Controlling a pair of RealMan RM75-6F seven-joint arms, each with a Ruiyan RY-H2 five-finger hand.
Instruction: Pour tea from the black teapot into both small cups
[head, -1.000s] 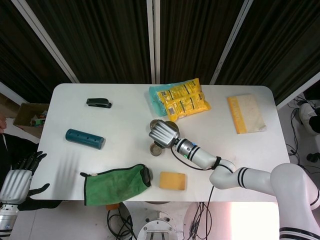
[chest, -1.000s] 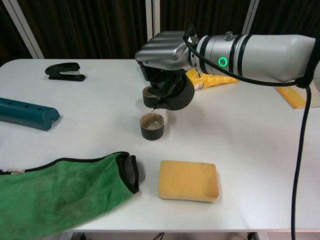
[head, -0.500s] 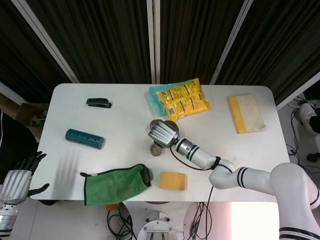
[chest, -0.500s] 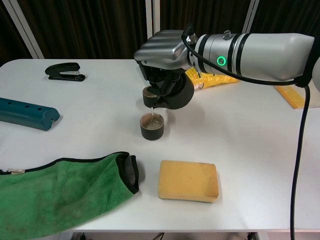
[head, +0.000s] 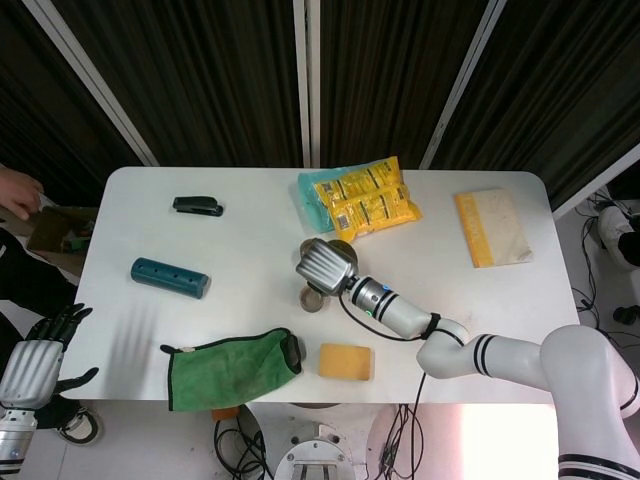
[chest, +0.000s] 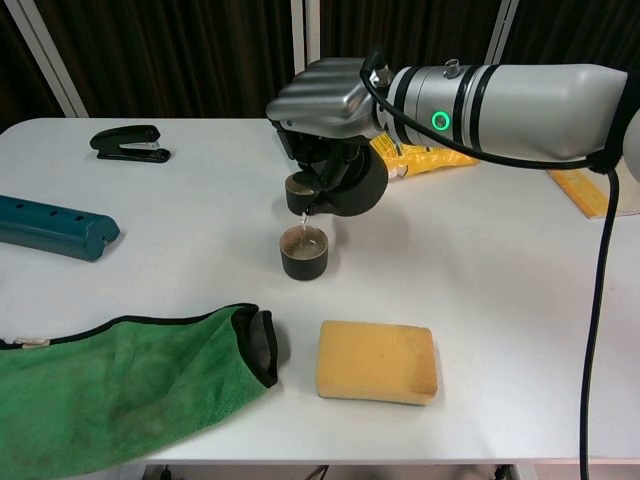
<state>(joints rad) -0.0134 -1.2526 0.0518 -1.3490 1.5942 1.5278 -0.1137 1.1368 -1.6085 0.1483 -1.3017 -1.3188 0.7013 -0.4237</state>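
Right silver metal hand (chest: 325, 92) holding the round black teapot (chest: 350, 186), tipped with spout down. Thin stream of tea falling into the small dark cup (chest: 304, 251) right under the spout, near the middle of the white desk (chest: 500, 300). 2nd small dark cup (chest: 296, 184) just behind the spout, partly hidden. Left silver hand (head: 32, 365) off the desk's left edge, fingers spread wide, holding nothing. Yellow sponge block (chest: 377, 361) and crumpled green cloth (chest: 120, 385) by the near edge. Teal tube (chest: 55, 228) at the left edge. Black stapler (chest: 131, 142) near the far left corner. Yellow snack bags (head: 362, 198) at the far edge. Yellow flat pad (head: 491, 227) near the far right corner.
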